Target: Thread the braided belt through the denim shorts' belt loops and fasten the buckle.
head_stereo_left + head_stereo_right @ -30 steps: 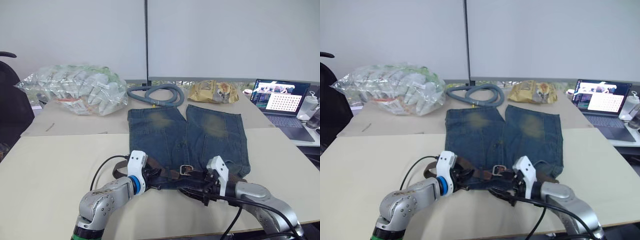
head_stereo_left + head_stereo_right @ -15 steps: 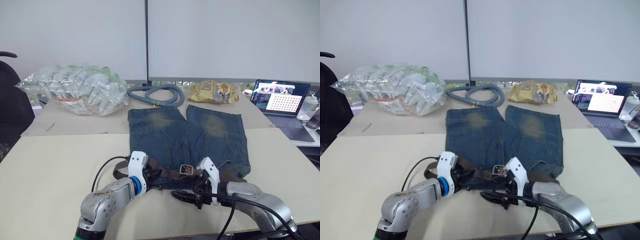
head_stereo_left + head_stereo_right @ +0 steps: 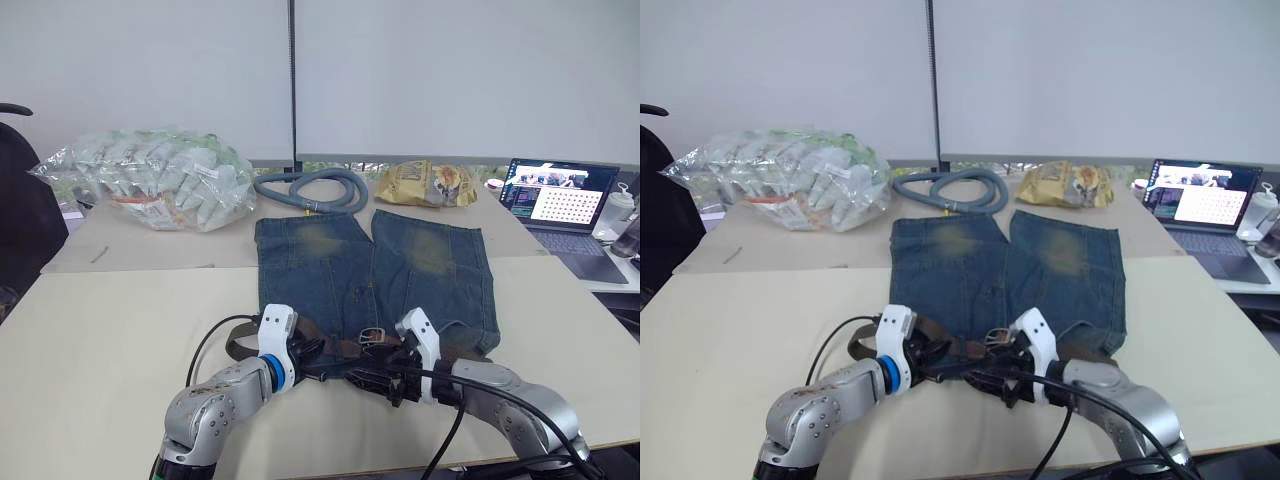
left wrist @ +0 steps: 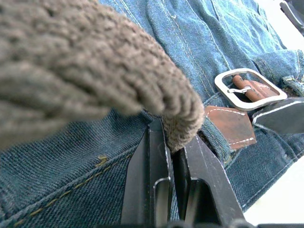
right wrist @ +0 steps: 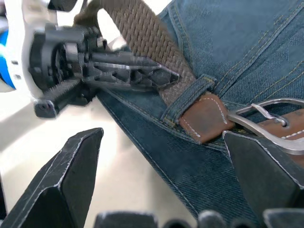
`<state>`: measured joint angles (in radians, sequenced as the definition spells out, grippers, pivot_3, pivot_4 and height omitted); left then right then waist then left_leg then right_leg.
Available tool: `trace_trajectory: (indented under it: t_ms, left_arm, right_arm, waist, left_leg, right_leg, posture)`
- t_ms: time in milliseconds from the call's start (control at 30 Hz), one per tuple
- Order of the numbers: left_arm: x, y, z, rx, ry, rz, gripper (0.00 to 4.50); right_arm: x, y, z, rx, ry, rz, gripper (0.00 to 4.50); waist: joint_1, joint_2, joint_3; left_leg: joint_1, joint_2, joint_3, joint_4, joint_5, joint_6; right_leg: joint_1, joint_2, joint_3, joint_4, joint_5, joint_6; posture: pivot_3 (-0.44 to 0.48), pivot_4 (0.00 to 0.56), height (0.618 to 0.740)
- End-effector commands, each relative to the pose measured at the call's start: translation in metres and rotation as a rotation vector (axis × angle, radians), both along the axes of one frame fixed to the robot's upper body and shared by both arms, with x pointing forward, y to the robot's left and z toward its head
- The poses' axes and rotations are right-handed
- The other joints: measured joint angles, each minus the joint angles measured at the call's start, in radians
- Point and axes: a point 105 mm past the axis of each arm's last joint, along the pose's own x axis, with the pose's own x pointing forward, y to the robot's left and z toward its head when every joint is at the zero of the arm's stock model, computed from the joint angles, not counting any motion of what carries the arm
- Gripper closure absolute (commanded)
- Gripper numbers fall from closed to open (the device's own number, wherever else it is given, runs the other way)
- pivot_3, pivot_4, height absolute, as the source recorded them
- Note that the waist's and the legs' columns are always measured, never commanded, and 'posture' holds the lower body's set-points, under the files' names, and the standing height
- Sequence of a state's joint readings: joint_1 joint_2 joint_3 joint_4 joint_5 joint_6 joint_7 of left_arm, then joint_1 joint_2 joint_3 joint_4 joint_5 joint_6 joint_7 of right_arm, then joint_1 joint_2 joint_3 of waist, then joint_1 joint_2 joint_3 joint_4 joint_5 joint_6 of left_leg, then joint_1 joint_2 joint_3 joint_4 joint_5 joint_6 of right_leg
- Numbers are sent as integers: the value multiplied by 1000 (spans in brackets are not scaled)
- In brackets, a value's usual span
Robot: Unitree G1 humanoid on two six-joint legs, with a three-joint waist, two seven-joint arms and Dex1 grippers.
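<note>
Two grippers work at one pair of denim shorts (image 3: 375, 270), one braided belt (image 5: 142, 38) and one buckle (image 4: 249, 88). The left gripper (image 4: 176, 142) has its two black fingers pinched nearly together on the belt's woven grey-brown strap, right at the waistband. From there the strap loops back in a curl over the table (image 3: 110, 330) toward that arm's wrist. Just beyond the fingertips the weave ends in a smooth brown leather tab with pale stitching, and past that lies the silvery rectangular frame with its prong across it, a brown leather end passing through it.

One belt loop (image 5: 187, 97), a narrow denim strip, crosses the strap where weave meets leather, close in front of the right gripper (image 5: 161, 156). That gripper stands wide, its two dark wedge-shaped fingers apart, holding nothing, with the waistband's edge between them and the buckle by one fingertip.

The shorts lie flat, legs pointing away from both grippers, blue with faded tan patches on each leg and a darker band nearest the grippers. Farther off are one grey corrugated hose (image 3: 305, 187), coiled, and one open laptop (image 3: 560, 205).
</note>
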<state>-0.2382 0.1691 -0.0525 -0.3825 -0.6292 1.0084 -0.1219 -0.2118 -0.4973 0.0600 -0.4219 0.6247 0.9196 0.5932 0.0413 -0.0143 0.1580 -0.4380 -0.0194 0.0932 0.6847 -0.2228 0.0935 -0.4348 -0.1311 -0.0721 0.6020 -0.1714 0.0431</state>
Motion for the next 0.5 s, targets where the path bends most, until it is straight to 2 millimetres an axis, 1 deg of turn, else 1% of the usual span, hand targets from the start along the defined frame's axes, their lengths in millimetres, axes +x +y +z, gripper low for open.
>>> trace_trajectory:
  t_ms: [33, 167, 233, 333, 467, 500]
  left_arm:
    - [-3, -4, 4, -8, -17, -19, 4500]
    - [-3, -6, 4, -8, -19, -32, 4500]
    - [-3, -6, 4, -7, -19, -33, 4500]
    - [-3, -7, 4, -7, -22, -38, 4500]
    - [-3, -7, 3, -5, -24, -40, 4500]
    - [-3, -7, 3, -5, -25, -40, 4500]
  right_arm:
    - [6, -6, 4, -37, -21, -44, 34]
    - [4, 6, -1, -36, 20, -15, 34]
    - [4, 13, 3, 10, 30, -13, 34]
    - [7, 16, 8, 74, 53, -46, 34]
    - [9, 14, 11, 138, 91, -84, 1145]
    - [9, 14, 12, 145, 98, -87, 1564]
  waist:
    - [0, 0, 0]
    - [-1, 0, 0]
    - [-2, 0, 0]
    - [-4, 0, 0]
    - [-3, 0, 0]
    - [-3, 0, 0]
  left_leg:
    - [0, 0, 0, 0, 0, 0]
    - [0, 0, 0, 0, 0, 0]
    - [0, 0, 0, 0, 0, 0]
    - [0, 0, 0, 0, 0, 0]
    - [0, 0, 0, 0, 0, 0]
    - [0, 0, 0, 0, 0, 0]
  right_leg:
    - [0, 0, 0, 0, 0, 0]
    - [0, 0, 0, 0, 0, 0]
    - [0, 0, 0, 0, 0, 0]
    - [0, 0, 0, 0, 0, 0]
    - [0, 0, 1, 1, 0, 0]
    - [0, 0, 1, 0, 0, 0]
  posture:
    - [0, 150, 740]
    - [0, 150, 740]
    - [0, 150, 740]
    - [0, 150, 740]
    - [0, 150, 740]
    - [0, 150, 740]
